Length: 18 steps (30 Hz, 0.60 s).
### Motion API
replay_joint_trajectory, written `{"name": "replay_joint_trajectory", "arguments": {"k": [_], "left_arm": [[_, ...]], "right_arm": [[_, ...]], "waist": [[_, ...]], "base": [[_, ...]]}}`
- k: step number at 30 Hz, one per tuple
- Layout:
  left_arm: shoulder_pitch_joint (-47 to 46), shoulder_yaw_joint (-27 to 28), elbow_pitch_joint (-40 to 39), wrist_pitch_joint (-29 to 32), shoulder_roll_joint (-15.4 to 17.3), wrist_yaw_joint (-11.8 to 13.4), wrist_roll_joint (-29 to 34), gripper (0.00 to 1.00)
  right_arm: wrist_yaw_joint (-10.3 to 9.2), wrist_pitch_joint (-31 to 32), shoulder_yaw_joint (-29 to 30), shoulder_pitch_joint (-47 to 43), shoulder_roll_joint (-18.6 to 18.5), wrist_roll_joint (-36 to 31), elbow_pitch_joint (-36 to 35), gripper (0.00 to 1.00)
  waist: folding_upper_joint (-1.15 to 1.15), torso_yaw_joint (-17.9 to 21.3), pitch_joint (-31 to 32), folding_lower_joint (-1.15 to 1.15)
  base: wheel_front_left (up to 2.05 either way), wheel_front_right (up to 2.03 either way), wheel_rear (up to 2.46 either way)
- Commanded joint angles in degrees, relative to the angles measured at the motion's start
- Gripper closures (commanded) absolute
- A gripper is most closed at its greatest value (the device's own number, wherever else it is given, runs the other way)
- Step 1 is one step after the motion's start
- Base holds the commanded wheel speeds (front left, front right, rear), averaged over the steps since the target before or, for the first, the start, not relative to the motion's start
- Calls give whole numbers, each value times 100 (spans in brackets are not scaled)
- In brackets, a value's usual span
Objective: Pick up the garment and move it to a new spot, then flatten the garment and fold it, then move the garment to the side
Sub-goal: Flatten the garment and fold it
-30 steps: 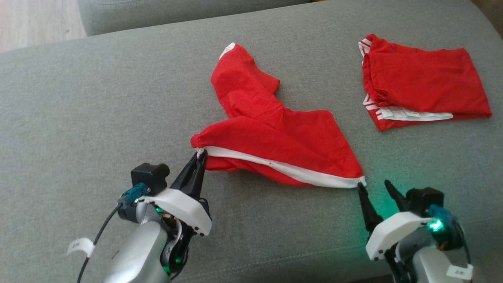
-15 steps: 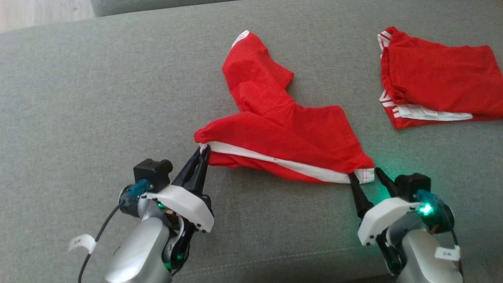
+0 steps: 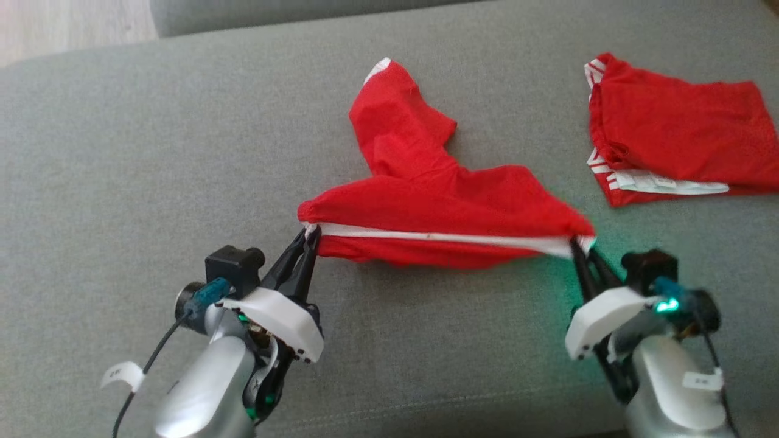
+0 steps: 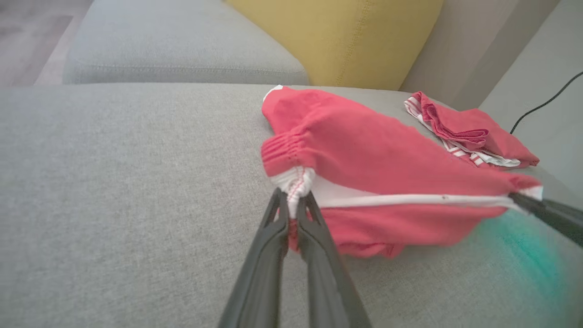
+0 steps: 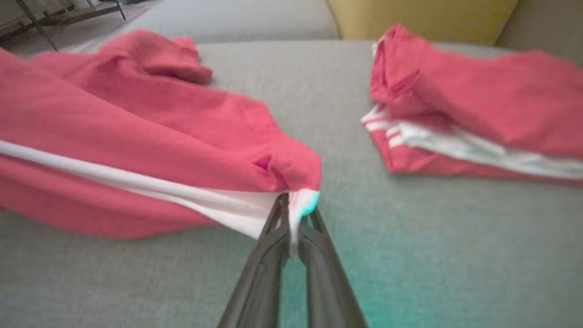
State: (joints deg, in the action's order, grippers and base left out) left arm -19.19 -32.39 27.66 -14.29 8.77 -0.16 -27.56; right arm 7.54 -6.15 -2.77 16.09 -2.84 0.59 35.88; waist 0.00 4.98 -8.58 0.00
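Grey sofa seat (image 3: pixel 122 152) spans the whole work area. A yellow cushion (image 4: pixel 337 36) stands at its far edge in my left wrist view.

The red garment (image 3: pixel 426 207) lies near the middle of the seat. One leg trails away from me toward the back, and the near edge is raised slightly off the fabric between my two arms. A second, folded red garment (image 3: pixel 681 134) lies flat to the far right, well apart from the first.

My left gripper (image 3: pixel 309 234) is pinched on the gathered left end of the waist, with cloth visible between the fingertips (image 4: pixel 282 214). My right gripper (image 3: pixel 578 249) is pressed together on the right corner, nipping a white tab; that wrist view is blurred.

The white waistband (image 3: pixel 438 236) runs nearly straight from one grip to the other. Green light spills on the seat beside the right grip.
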Motion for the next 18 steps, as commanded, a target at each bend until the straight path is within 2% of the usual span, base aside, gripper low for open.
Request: {"name": "replay_joint_trajectory", "arguments": {"k": [1,4,5,10,18], "left_arm": [[-278,194,-224,-68,198,56,84,100],[-276,161,-392,-48,303,47,134,100],[-276,161,-392,-48,303,47,134,100],[-333,197,-998,17,496,157,228,100],[-315,431,-2441,335,794,649,362,100]], "right_arm": [[-5,-77,-60,304,-109,-137,-384,100],[-5,-27,-137,468,-303,-254,-956,100],[-5,-27,-137,468,-303,-254,-956,100],[-5,258,-318,870,-777,-346,-2125,100],[-5,1313,-475,1233,-1328,-421,-3724,100]], "waist": [[0,0,98,0],[0,20,267,0],[0,20,267,0],[0,26,559,0],[0,2,1104,0]], "base": [[0,0,0],[0,0,0],[0,0,0],[0,0,0],[0,0,0]]}}
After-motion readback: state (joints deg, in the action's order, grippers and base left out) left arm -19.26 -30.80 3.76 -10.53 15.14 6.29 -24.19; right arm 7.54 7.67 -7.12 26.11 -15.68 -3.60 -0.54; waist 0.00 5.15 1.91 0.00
